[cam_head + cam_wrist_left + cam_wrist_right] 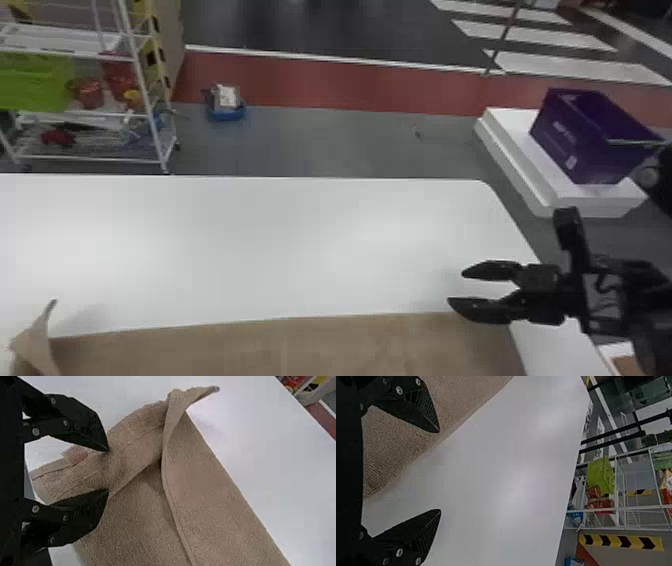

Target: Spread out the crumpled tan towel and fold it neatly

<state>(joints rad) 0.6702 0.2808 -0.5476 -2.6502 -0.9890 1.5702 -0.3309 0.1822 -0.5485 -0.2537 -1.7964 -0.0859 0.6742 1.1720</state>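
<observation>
White surface (280, 240): carries the towel along its near side, with open white beyond the towel's far edge.
Tan towel (280, 350): partly spread; the far edge runs nearly straight from left to right, while the left end is disordered.
Raised flap (35, 345): stands up in a peak at the far left, its edge curling back over the flat cloth.
Bunched roll (138, 443): thick cloth at the left end, likely the part to open next.
Left gripper (107, 470): at the bunched roll, jaws apart with the cloth between or just under their tips; contact cannot be told.
Left pinch: best made on the outer layer alone, jaws brought low before closing, so that the flat layer beneath is not dragged along.
Left pull: a small lift, then a slow draw outward to the left, laying the flap down as the roll opens.
Right gripper (456, 286): over the far right corner area, jaws wide apart, holding nothing.
Right hold: light pressure near that corner would stop the towel sliding left.
Fold: better left until the left end lies flat, or the creases will carry into it.
Wire shelf (145, 85): far left, behind the surface.
</observation>
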